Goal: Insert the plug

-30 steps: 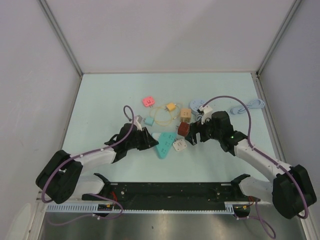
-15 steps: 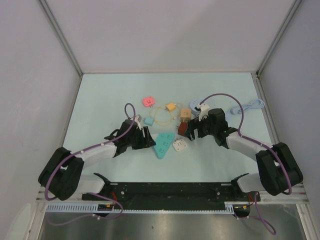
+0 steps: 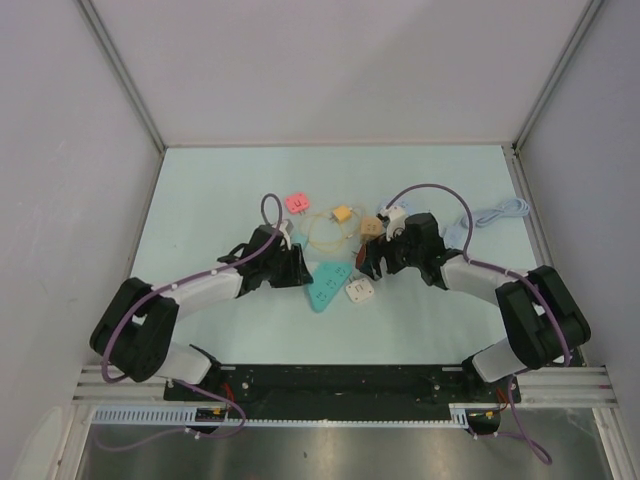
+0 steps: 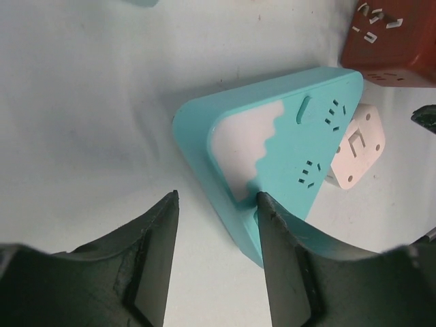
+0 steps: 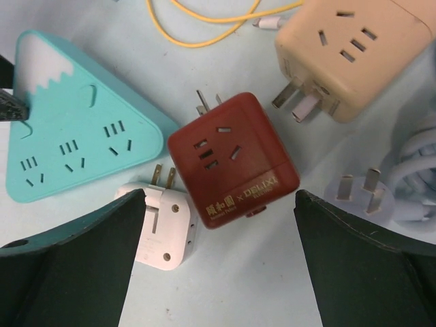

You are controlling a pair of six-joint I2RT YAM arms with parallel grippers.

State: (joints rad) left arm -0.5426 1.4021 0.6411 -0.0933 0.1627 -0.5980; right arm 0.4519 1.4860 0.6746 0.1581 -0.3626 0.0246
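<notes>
Spread open at the left gripper (image 4: pixel 216 204), empty, astride the left corner of the teal power strip (image 4: pixel 286 146). Spread wide at the right gripper (image 5: pixel 219 197), flanking the red cube plug (image 5: pixel 233 160), ungripped.

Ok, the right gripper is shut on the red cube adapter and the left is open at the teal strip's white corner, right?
No: the right gripper is open, fingers clear either side of the red cube adapter, per the right wrist view. The left gripper is open at the white corner of the teal strip.
</notes>
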